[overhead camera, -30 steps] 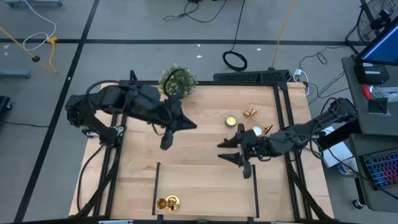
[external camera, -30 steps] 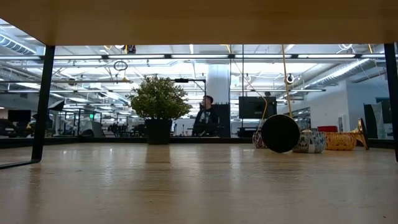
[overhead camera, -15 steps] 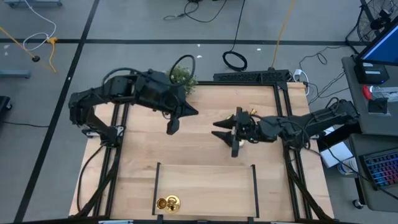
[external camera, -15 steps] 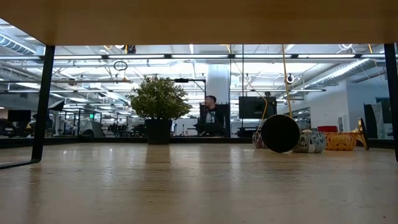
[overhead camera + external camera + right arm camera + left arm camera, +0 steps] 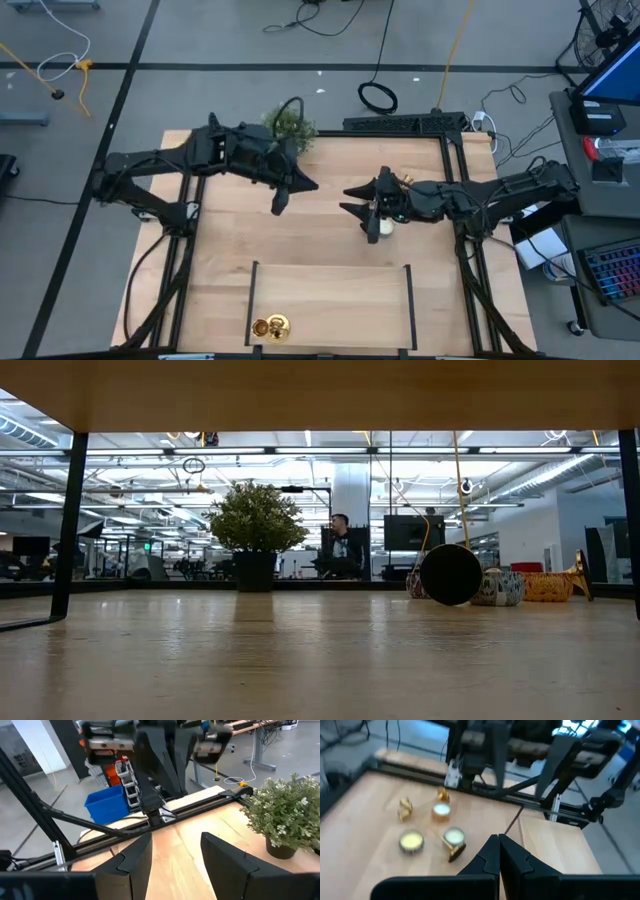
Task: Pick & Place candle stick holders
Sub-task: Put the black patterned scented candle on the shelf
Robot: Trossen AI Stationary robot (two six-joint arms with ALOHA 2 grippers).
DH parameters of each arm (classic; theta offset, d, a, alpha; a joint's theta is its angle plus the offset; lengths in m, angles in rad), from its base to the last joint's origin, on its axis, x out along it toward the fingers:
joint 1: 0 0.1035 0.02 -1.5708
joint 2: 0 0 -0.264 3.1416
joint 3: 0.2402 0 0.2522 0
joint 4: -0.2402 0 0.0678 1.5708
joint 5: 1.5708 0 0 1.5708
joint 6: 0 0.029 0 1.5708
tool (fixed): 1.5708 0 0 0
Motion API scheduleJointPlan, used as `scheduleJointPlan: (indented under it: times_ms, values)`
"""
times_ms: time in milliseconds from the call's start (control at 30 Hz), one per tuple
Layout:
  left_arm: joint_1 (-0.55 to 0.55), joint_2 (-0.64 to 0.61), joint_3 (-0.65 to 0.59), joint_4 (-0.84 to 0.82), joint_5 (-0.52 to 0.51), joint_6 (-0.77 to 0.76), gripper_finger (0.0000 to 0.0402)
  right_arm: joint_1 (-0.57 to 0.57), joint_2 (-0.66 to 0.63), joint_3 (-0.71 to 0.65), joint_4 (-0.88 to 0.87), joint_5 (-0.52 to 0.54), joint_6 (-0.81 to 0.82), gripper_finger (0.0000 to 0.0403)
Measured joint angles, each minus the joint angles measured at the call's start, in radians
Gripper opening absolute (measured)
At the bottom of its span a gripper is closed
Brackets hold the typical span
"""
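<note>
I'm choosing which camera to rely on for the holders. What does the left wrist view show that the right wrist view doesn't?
Only the left wrist view shows candlestick holders lying on the table's wood, beyond the shut left gripper. Only the right wrist view shows the potted plant and a blue bin, past the open right gripper. Both show the wooden table and its black frame.

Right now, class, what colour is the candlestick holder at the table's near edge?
Shiny gold: the candlestick holder shows best in the high view.
</note>
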Motion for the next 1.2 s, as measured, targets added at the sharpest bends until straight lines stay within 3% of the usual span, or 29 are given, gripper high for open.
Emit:
scheduleJointPlan:
  times_ms: [300, 500, 567, 900, 1067, 1200]
  values:
    - [-0.011, -0.135, -0.313, 0.304, -0.027, -0.217, 0.0000, -0.022, 0.000, 0.000, -0.121, 0.006, 0.073, 0.0164]
    - [-0.069, -0.183, -0.395, 0.346, -0.153, -0.292, 0.0000, -0.064, 0.000, 0.000, -0.357, 0.135, 0.278, 0.0164]
    - [-0.091, -0.188, -0.402, 0.343, -0.177, -0.295, 0.0000, -0.087, 0.000, 0.000, -0.429, 0.134, 0.321, 0.0164]
    - [-0.200, -0.194, -0.403, 0.344, -0.301, -0.355, 0.0001, -0.238, 0.000, 0.000, -0.597, -0.041, 0.220, 0.0164]
    - [-0.254, -0.193, -0.403, 0.344, -0.376, -0.363, 0.0001, -0.349, 0.016, 0.000, -0.679, -0.099, 0.427, 0.0168]
    - [-0.289, -0.193, -0.403, 0.346, -0.444, -0.387, 0.0001, -0.424, 0.056, 0.000, -0.743, -0.207, 0.481, 0.0189]
